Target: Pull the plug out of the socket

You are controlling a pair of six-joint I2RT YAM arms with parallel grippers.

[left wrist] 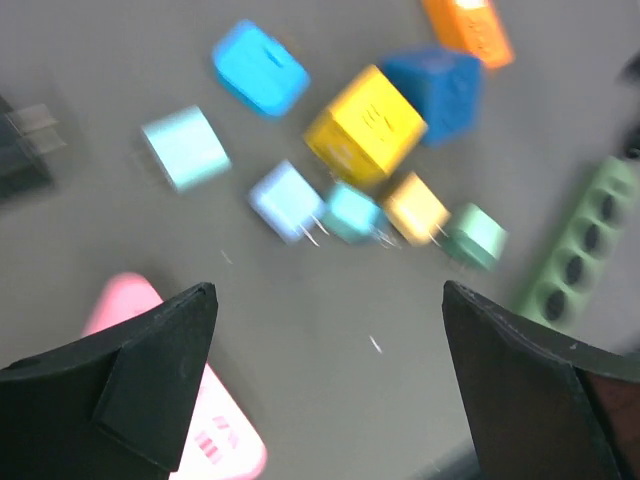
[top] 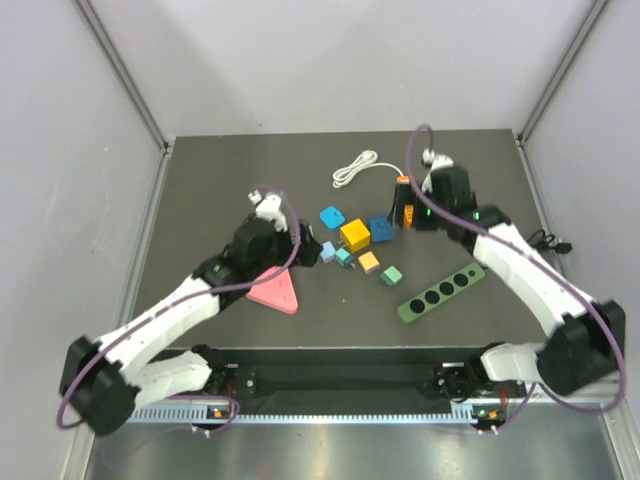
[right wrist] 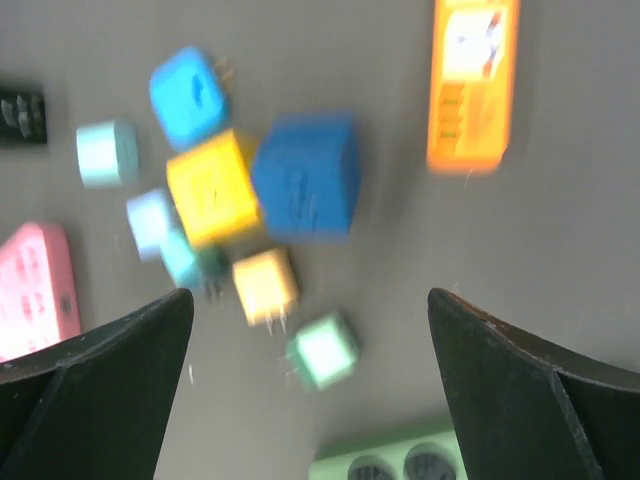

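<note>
Over the middle of the table (top: pixel 200 180) both claws hang spread wide, gripping and touching nothing: the left gripper (left wrist: pixel 327 300) by the pink triangular block (top: pixel 277 291), the right gripper (right wrist: pixel 310 300) near the orange block (right wrist: pixel 472 85). One yellow cube (top: pixel 355 235) and one blue cube (top: pixel 381 229) sit touching mid-table; whether they are plugged together I cannot tell. Four small plugs (left wrist: pixel 286 199) lie loose on their near side. One cyan adapter (top: pixel 332 217), one green strip (top: pixel 441 293) toward the right edge, and one white cable (top: pixel 355 167) by the far edge.
</note>
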